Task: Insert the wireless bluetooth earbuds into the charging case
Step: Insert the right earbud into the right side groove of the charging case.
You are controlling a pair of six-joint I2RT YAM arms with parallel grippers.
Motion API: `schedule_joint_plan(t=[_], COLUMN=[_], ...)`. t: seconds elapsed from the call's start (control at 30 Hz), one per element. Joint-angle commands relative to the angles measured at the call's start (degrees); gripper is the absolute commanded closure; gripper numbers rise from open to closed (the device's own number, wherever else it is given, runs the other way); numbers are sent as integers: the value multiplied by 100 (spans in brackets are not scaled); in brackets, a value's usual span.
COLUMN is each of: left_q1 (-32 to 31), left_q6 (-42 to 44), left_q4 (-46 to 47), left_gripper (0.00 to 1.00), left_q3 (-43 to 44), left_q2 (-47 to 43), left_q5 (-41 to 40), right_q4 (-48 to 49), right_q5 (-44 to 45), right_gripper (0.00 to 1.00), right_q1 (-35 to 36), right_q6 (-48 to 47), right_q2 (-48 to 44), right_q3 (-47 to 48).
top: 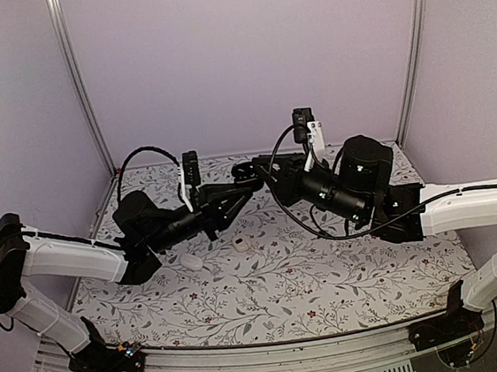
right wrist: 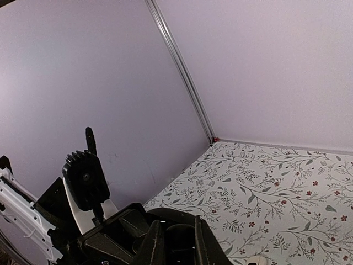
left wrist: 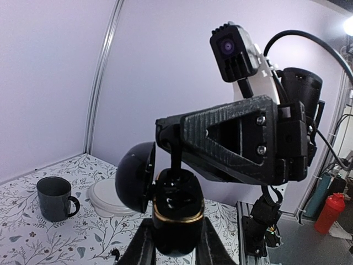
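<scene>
Clamping the charging case [left wrist: 177, 207] tight between its fingers, the left hand [left wrist: 176, 243] holds it up above the table [top: 329, 275].
The lid [left wrist: 134, 178] stands swung open at the case's side. The right hand [right wrist: 174, 240] meets the case from above, fingers nearly together; whether they pinch an earbud I cannot tell. Beyond the case, a dark mug [left wrist: 54, 199] and a white dish [left wrist: 102, 194] sit on the table.

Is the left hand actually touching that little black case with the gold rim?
Touching. The left wrist view shows the left hand's two fingers pressed against both sides of the case, gripping it.
</scene>
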Motion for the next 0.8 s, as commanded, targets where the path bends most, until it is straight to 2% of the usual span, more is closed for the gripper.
schedule_joint_plan(t=[0.0, 0.4, 0.77], left_q1=[112, 119, 105], left_q6=[-31, 68, 390], left_q4=[576, 401, 19], left_gripper=[100, 100, 100], left_q3=[175, 175, 203], left_q2=[-107, -88, -44], left_q5=[-20, 18, 93], right_q4=[-363, -396, -541], right_q5=[-27, -51, -95], right_gripper=[78, 73, 74], right_q1=[82, 87, 92], right_q6=[-107, -41, -58], right_q2=[194, 210, 199], right_q3=[48, 53, 168])
